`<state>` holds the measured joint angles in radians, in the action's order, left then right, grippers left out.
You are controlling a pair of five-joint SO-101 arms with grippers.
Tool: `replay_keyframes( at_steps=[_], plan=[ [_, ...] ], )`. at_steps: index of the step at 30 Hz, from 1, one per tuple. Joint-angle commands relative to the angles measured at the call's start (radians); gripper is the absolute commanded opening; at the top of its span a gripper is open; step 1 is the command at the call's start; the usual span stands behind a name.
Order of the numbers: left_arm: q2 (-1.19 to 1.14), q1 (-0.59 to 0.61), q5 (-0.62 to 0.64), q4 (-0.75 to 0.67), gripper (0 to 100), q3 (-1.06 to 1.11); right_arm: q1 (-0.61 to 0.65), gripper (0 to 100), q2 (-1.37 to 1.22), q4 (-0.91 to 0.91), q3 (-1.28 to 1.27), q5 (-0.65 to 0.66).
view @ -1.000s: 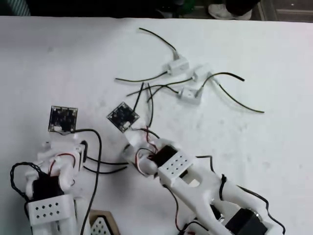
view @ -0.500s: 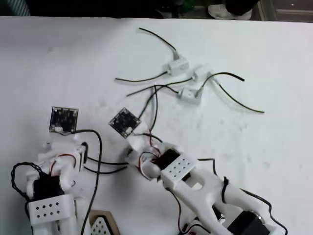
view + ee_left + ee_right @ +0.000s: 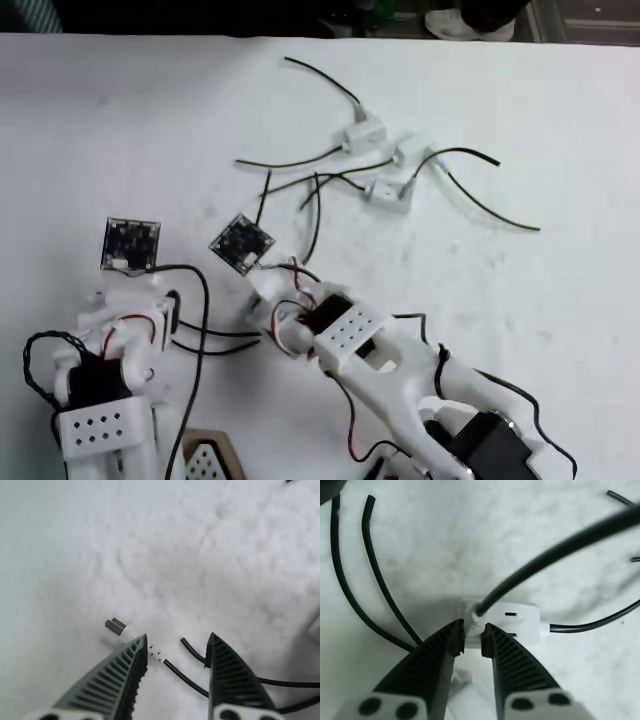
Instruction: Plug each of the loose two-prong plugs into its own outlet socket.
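My right gripper [image 3: 472, 630] is shut on a small white plug [image 3: 469, 611] with a black cable [image 3: 555, 545] running out of it. The plug lies against a white socket block [image 3: 517, 625] that has two slots on top. In the high view the right gripper [image 3: 263, 288] is at the table's middle front, with black wires [image 3: 316, 215] leading away from it. Three more white connectors [image 3: 362, 132], [image 3: 410, 152], [image 3: 388, 193] lie farther back with their black leads. My left gripper [image 3: 176, 642] stands open just above the table, with one loose black wire end and a white plug's black lead between its fingers.
A white plug with metal prongs lies on the white table [image 3: 520, 100] beside the left fingertip. The left arm [image 3: 110, 340] sits at the front left. Black square boards [image 3: 130, 243], [image 3: 242, 243] ride on both wrists. Loose black leads [image 3: 490, 205] trail to the right.
The right arm drew back a little, then shifted left and forward with the plug in its grip, and the wires swung along. The left arm stayed still.
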<state>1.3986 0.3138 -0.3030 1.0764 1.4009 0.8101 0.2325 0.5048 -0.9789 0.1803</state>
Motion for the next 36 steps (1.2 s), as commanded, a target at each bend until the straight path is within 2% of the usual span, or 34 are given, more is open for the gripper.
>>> replay_keyframes(
  at_steps=[1,8,18,24,29,36],
  plan=[
    [0.012,0.001,-0.009,-0.017,20,-0.005,0.002,1.7,-0.039,0.016,0.003,0.009],
    [0.012,0.001,-0.009,-0.017,20,-0.005,-0.005,1.7,-0.03,0.015,0.008,0.005],
    [0.012,0.007,-0.011,-0.02,20,-0.005,-0.179,1.7,0.259,0.056,0.008,0.003],
    [0.012,0.008,-0.011,-0.02,20,-0.006,-0.213,1.7,0.358,0.048,0.051,0.003],
    [0.012,0.008,-0.011,-0.02,20,-0.006,-0.223,1.7,0.295,0.042,0.207,0.003],
    [0.012,0.008,-0.011,-0.02,20,-0.005,-0.292,1.8,-0.033,-0.005,0.506,0.003]
  ],
)
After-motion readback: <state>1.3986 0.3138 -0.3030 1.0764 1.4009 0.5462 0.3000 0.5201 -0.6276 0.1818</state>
